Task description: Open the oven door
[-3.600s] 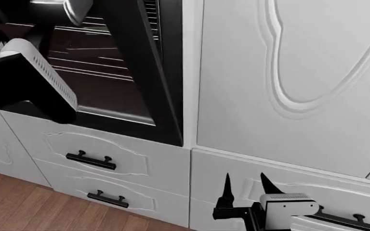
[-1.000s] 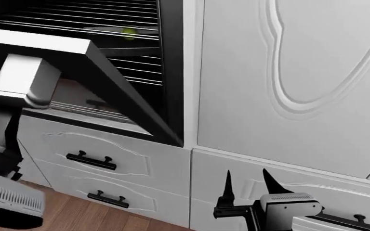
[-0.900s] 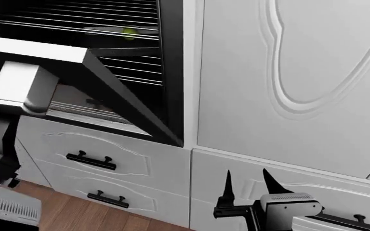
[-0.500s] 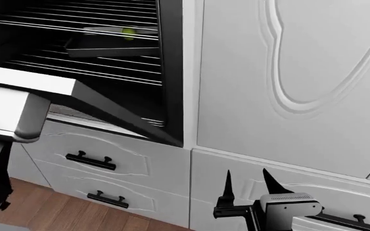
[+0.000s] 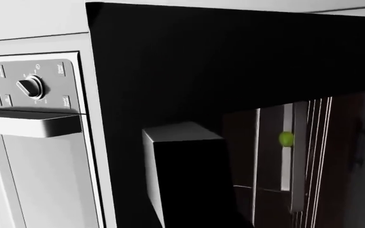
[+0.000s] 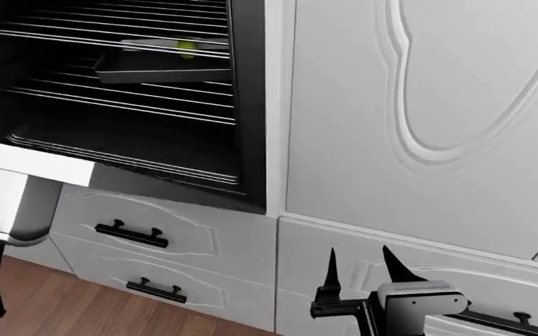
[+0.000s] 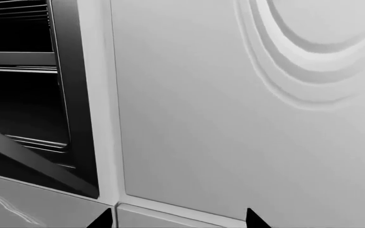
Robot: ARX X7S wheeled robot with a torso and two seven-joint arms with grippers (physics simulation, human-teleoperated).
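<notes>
Your right gripper (image 6: 355, 271) idles low by the white drawer fronts (image 6: 138, 234), fingertips spread, holding nothing. Your left gripper is not visible in any view, so you cannot tell its state; only a dark arm part shows at the head view's lower left edge. The oven door (image 6: 26, 162) hangs swung down and out at the left, its pale edge level with the cavity's bottom lip, racks (image 6: 129, 101) fully exposed. You look to be at the last stretch of opening. Next, judge whether the door rests fully lowered, then back the left arm clear.
</notes>
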